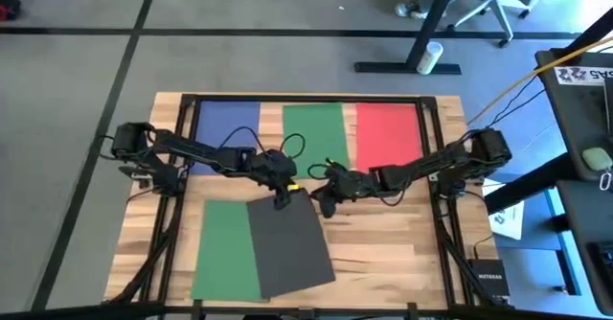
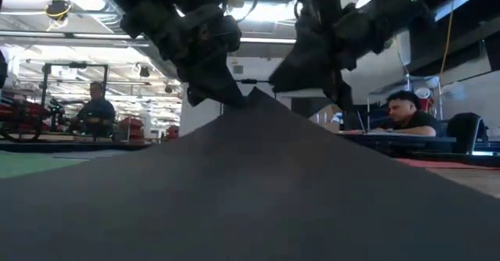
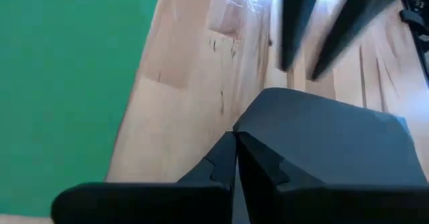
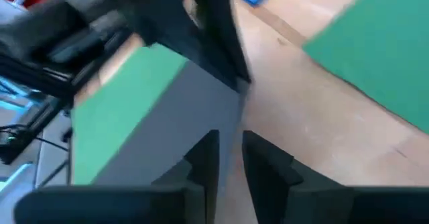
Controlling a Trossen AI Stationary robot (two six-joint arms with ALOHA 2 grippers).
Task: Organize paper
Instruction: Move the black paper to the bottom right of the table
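A dark grey sheet [image 1: 292, 248] lies near the table's front, its left edge overlapping a green sheet [image 1: 225, 248]. Blue [image 1: 227, 128], green [image 1: 313, 133] and red [image 1: 389, 133] sheets lie flat in a row along the far side. My left gripper [image 1: 281, 200] is shut on the grey sheet's far edge. My right gripper [image 1: 324, 203] stands just right of it at the sheet's far right corner, fingers a little apart [image 4: 231, 150]. I cannot tell whether it touches the sheet. My left gripper pinches the dark grey sheet's far edge [image 3: 251, 123] between its two fingers, a single layer, coming from above and slanting from the table's left. That edge is raised into a peak [image 2: 254, 97] at the fingers. The sheet's near part stays on the table and on the green sheet.
Bare wooden table [image 1: 383, 253] lies right of the grey sheet and between the two rows of sheets. A black frame [image 1: 306, 98] runs round the table's far edge and sides. People sit at desks in the room behind [image 2: 406, 112].
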